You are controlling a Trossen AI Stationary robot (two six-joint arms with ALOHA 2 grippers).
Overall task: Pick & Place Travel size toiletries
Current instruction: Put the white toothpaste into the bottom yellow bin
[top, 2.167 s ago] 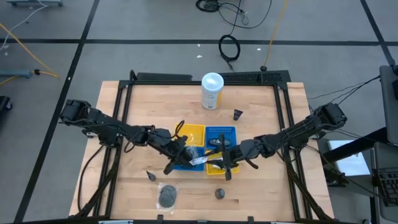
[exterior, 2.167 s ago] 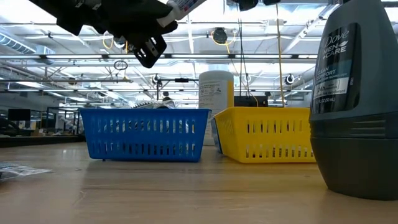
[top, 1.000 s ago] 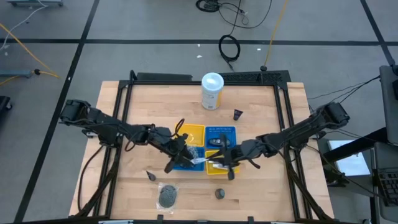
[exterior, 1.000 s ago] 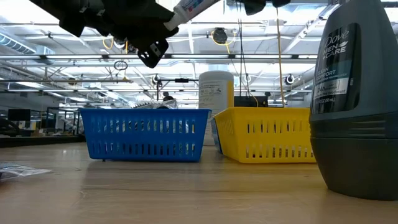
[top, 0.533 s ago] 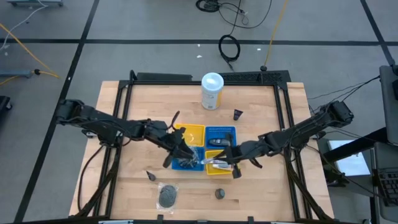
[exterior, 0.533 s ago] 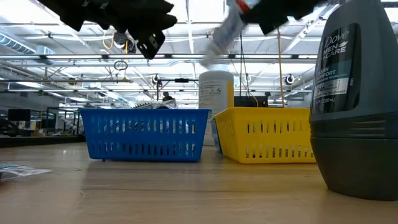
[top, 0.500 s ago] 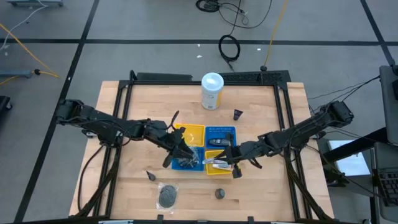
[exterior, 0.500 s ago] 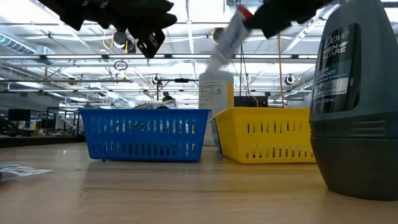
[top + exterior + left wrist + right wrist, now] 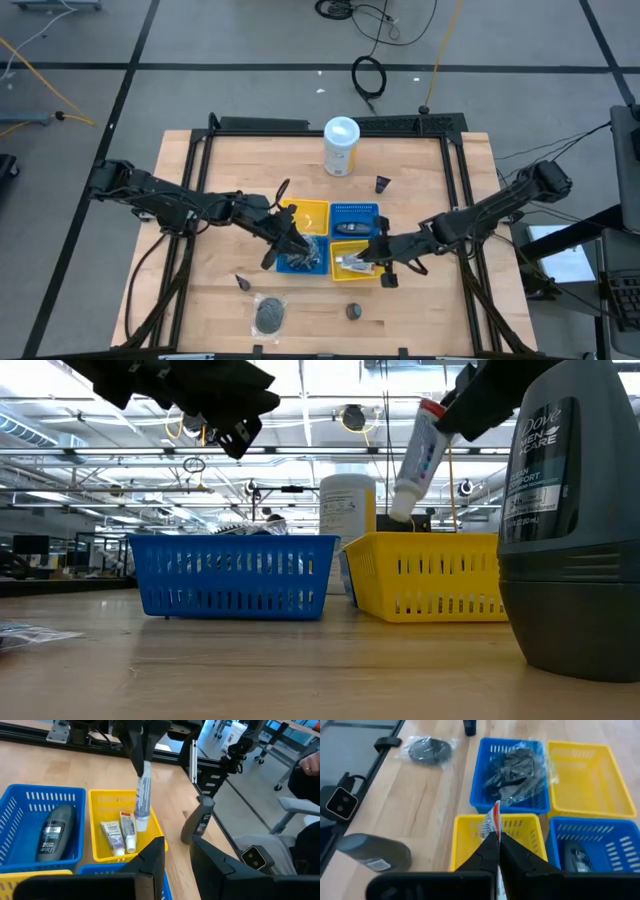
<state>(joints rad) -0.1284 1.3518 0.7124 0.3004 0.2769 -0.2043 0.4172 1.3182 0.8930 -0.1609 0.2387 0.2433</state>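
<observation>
Right claw (image 9: 462, 410) holds tube (image 9: 417, 458) above yellow tray (image 9: 435, 575).

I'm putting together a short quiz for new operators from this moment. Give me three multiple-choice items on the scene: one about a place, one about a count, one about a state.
1. Over which tray does the right gripper hold the white tube?
A. a blue tray
B. the yellow tray with tubes in it
C. the empty yellow tray

2. How many tubes already lie in that tray?
A. none
B. two
C. five

3. What is the state of the left gripper?
A. open and holding nothing
B. shut on a tube
C. shut on a mesh puff

Answers:
1 B: the left wrist view shows the tube hanging straight above the yellow tray.
2 B: two tubes lie side by side on its floor.
3 A: a clear gap shows between its fingers, with nothing in it.
</observation>
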